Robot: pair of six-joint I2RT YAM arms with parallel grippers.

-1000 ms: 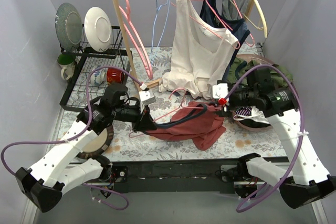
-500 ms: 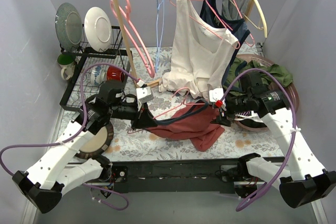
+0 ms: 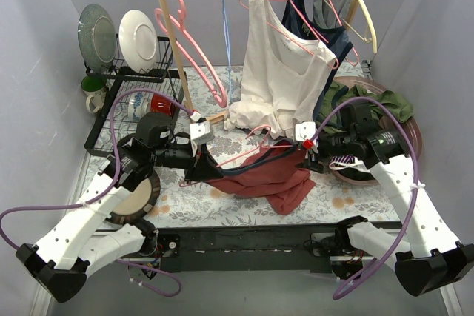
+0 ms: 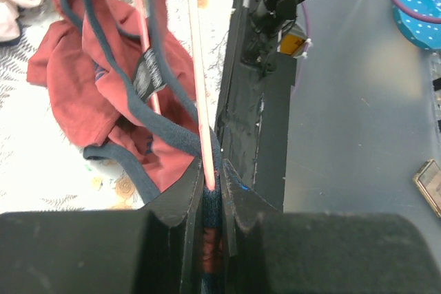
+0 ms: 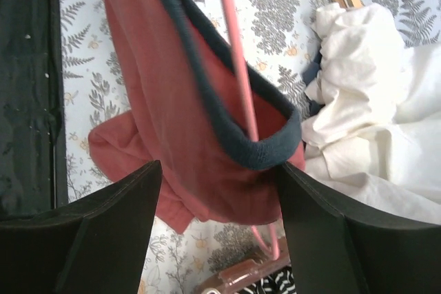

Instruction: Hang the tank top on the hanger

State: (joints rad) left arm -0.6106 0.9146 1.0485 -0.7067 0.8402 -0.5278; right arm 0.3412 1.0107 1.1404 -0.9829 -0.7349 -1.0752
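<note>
Held up over the middle of the counter (image 3: 185,205), toward its near edge: tank top (image 3: 266,179), lower folds heaped on the floral surface. Pinched together in the left claw (image 3: 198,172), jaws pressed tight: navy trim and a wire of the hanger (image 4: 198,87). Spread wide at the other end, right claw (image 3: 306,156), a navy-edged strap looped over the pink wire between its fingers.
</note>
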